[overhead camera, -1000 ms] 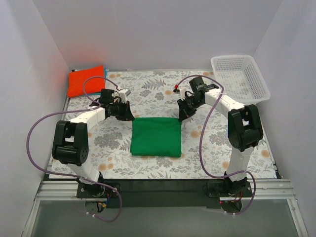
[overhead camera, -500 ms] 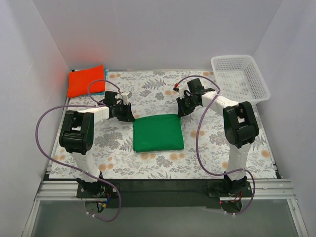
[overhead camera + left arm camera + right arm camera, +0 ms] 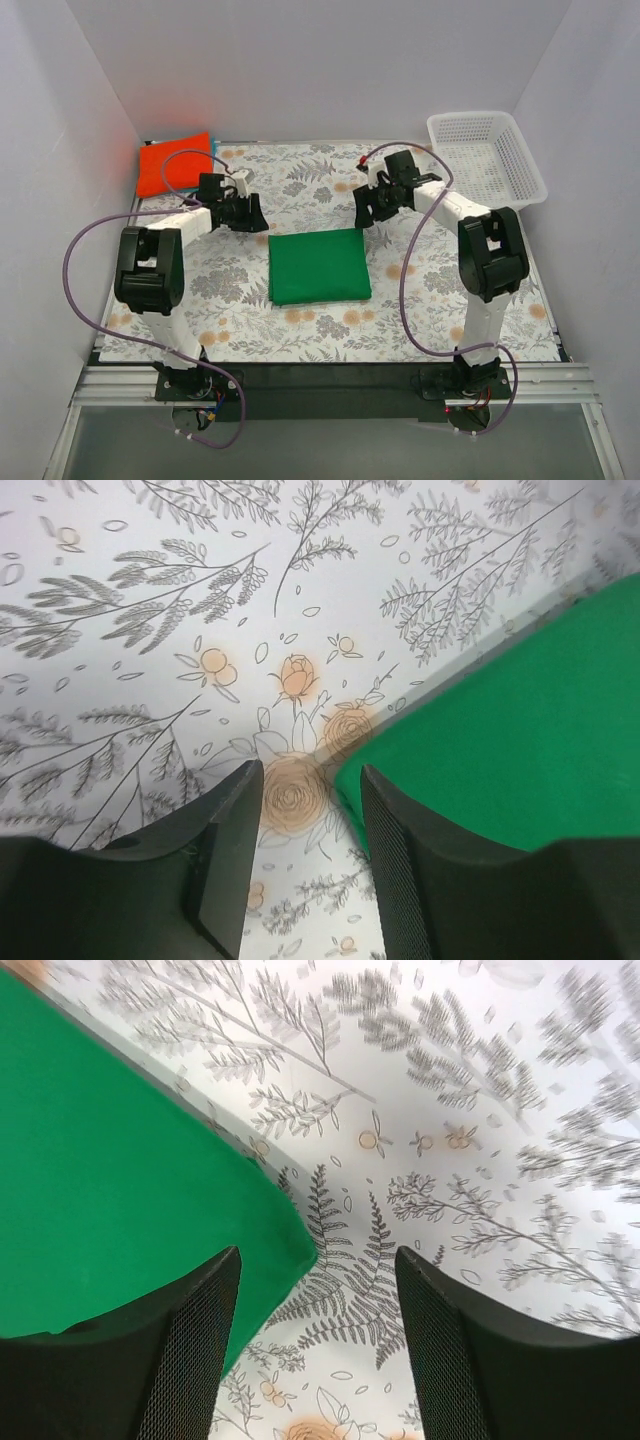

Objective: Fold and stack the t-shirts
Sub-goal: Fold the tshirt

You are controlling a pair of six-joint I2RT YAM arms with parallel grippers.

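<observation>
We start with the floral mat point(image 3: 300, 180), which covers the table and gives the cloth a flat bed to be folded on. The basket point(image 3: 487, 160) stands at the far right corner, out of the working area.

The green shirt point(image 3: 318, 265) lies mid-mat between the two arms as a neat folded rectangle. We judge its fold finished and the stacking not yet done. The orange shirt point(image 3: 175, 163) sits folded at the far left corner, well apart from the green one, and that corner looks to us like the place for the stack.

The left gripper point(image 3: 255, 222) hangs just beyond the green shirt's far left corner and the right gripper point(image 3: 362, 218) just beyond its far right corner. Each is placed, we think, where a corner pinch would start. A blue sliver point(image 3: 213, 147) peeks out beside the orange shirt, most likely a third shirt underneath.

The overhead view alone shows the whole layout and the stack. It cannot show finger spacing, but the wrist cameras can. The left gripper point(image 3: 310, 770) has its fingers spread, with only mat and the green shirt point(image 3: 520, 740) edge showing between them. The right gripper point(image 3: 318, 1260) is spread wider, holding nothing, with the green shirt point(image 3: 120, 1180) corner showing in its gap. We cannot tell from these views whether the fingertips touch the mat.
</observation>
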